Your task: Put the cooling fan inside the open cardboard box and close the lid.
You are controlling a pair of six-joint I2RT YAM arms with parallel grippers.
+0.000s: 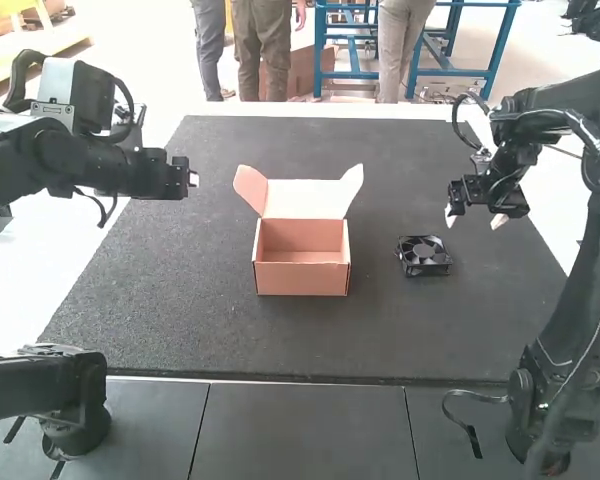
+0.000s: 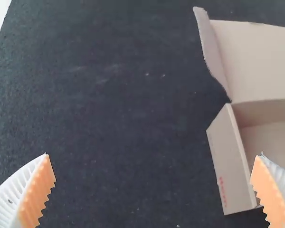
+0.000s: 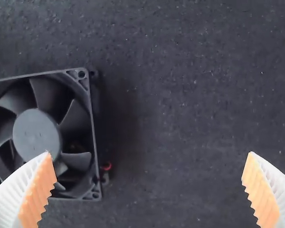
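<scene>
An open cardboard box (image 1: 302, 256) stands mid-mat, its lid (image 1: 310, 195) raised at the back with two side tabs. A black square cooling fan (image 1: 424, 255) lies flat on the mat just right of the box. My right gripper (image 1: 474, 214) hangs open above and slightly right of the fan; the right wrist view shows the fan (image 3: 42, 135) beside one finger. My left gripper (image 1: 187, 180) is open, left of the box and above the mat. The left wrist view shows the box (image 2: 247, 118) from its side, with the lid flap standing up.
The black mat (image 1: 160, 290) covers most of the table, with pale table surface at its left and right edges. The arm bases (image 1: 50, 395) stand at the near corners.
</scene>
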